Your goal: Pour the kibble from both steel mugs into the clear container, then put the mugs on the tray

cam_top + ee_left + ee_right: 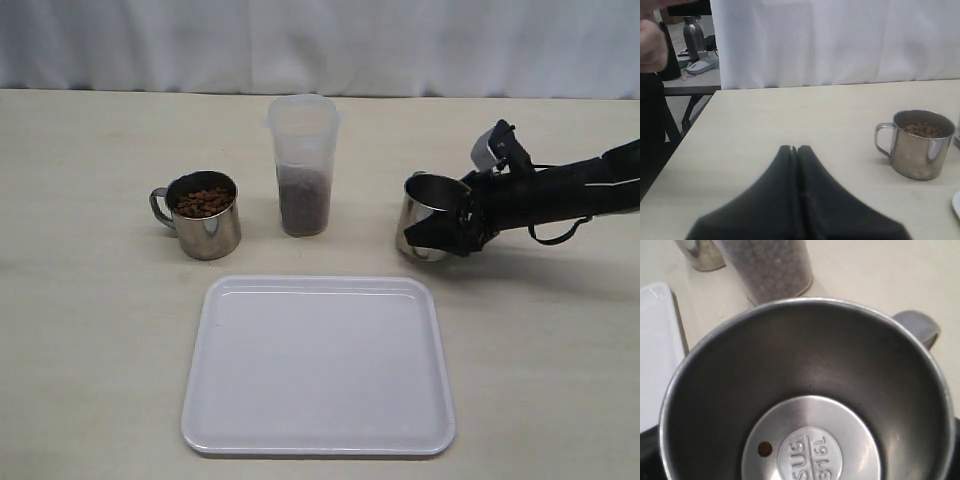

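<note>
Now the right gripper (pixel 447 232) is clamped around the empty steel mug (pixel 425 200) and holds it tipped, just right of the clear container (pixel 302 150). One brown pellet (pixel 764 448) sits in the bottom of that mug. The left gripper (pixel 794 150) has its jaws pressed together with nothing in them, over the left side of the table (pixel 90 350).

The container stands in the middle of the table, with kibble (pixel 303 200) filling its lower half. The full steel mug (pixel 207 225) stands left of it, with its handle toward the table's left edge. The white tray (pixel 318 400) lies by the near edge with nothing on it.

I think the full mug is hard, shiny and slippery, and heavier with its kibble. It looks best to squeeze its round sides and keep it upright.
</note>
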